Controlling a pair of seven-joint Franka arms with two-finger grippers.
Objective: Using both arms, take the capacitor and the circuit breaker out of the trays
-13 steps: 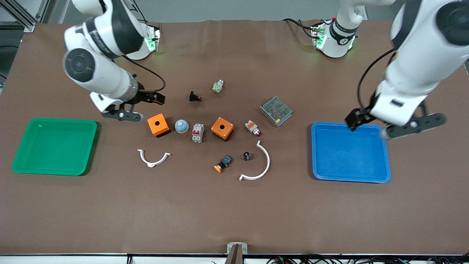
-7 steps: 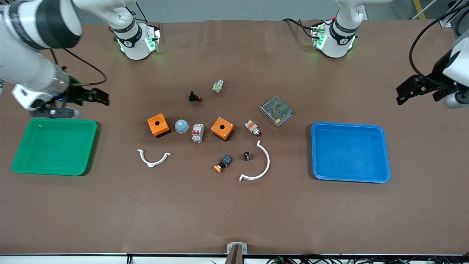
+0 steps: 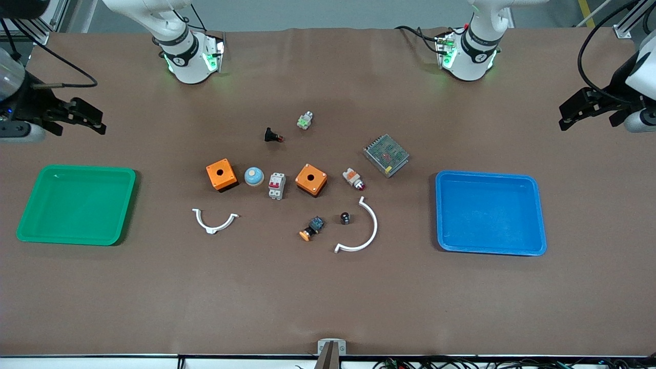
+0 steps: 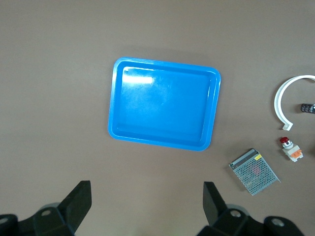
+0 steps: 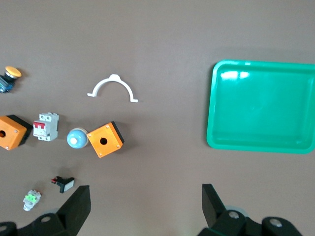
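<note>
Worktop centre: capacitor [image 3: 345, 218], breaker [image 3: 277, 185] untouched; I see left gripper [image 3: 589, 110], right gripper [image 3: 77, 118] well apart at opposite ends, jaws released.

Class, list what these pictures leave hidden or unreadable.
- Capacitor: front view, pale top marking too small to read.
- Capacitor: left wrist view, cut by the picture's edge.
- Breaker: front view, lever positions too small.
- Capacitor: absent from right wrist view.
</note>
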